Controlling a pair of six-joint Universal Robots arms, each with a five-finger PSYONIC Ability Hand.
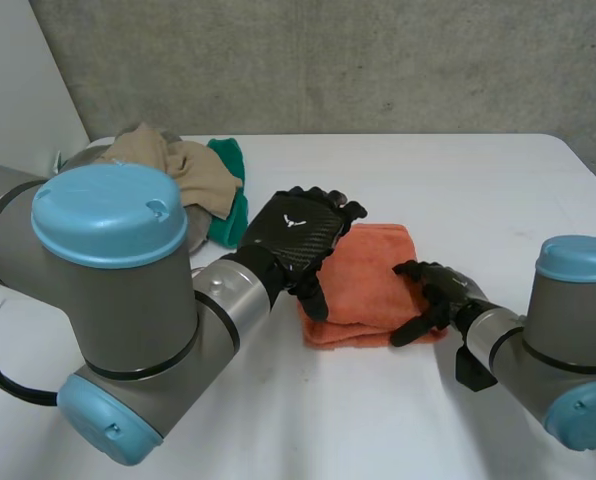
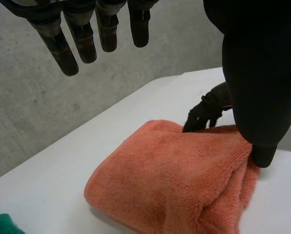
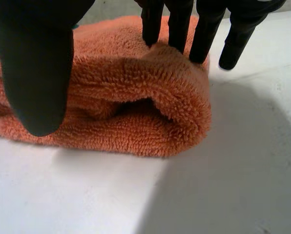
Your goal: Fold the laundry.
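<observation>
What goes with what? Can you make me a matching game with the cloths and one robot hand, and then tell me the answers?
Things:
1. orange towel
2. beige cloth
3. green cloth
4. right hand

Places:
A. sticking out from under the beige one
B. fingers resting on the towel's edge
C. folded, in the middle of the table
D. crumpled, lying partly over the green one

Pairs: 1-C, 2-D, 3-A, 4-B
</observation>
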